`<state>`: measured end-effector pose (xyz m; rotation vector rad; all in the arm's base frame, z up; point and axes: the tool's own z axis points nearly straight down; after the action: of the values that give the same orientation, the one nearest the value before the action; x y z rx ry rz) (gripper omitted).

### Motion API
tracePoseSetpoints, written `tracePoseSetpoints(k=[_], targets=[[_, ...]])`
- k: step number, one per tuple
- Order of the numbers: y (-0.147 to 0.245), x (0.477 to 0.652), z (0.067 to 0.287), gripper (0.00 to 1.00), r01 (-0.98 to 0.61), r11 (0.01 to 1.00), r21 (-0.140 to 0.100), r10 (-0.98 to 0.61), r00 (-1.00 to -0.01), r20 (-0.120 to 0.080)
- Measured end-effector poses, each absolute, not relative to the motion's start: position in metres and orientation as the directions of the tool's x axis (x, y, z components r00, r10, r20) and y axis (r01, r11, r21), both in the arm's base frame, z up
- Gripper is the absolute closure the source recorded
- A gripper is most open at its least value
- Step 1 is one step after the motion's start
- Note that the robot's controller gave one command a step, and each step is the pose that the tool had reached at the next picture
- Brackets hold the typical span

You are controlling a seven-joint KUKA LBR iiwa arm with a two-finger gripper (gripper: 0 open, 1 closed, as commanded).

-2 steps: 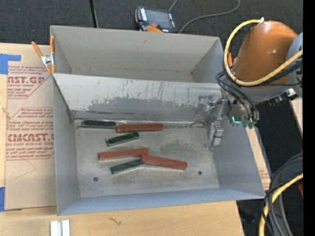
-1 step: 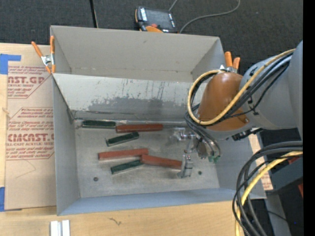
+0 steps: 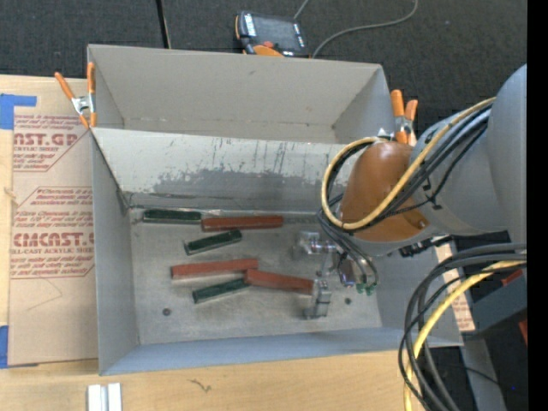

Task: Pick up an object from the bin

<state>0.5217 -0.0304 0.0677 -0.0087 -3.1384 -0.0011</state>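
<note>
Down in the bin (image 3: 231, 101), the tool (image 3: 312, 278) sits spread astride the arm-side end of a red bar (image 3: 278, 281), seemingly placed to close across its narrow width.

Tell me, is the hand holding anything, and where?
Nothing yet: the open hand straddles the right end of a red-brown stick lying in the bin.

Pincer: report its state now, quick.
Pincer: open, over the right end of a red-brown stick; nothing held.
</note>
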Motion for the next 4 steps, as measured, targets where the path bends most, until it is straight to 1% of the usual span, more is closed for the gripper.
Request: tracePoseSetpoints(k=[1, 2, 3, 4], targets=[[-0.031, 0.523, 0.069, 1.0, 0.005, 1.0, 0.0, 0.005, -1.0, 0.0], [-0.066, 0.547, 0.258, 1.0, -0.011, 1.0, -0.002, -0.011, -1.0, -0.012], [-0.065, 0.545, 0.253, 0.0, -0.012, 1.0, 0.0, -0.012, -1.0, -0.003], [0.008, 0.553, 0.098, 0.0, -0.19, 0.982, 0.003, -0.19, -0.982, 0.005]])
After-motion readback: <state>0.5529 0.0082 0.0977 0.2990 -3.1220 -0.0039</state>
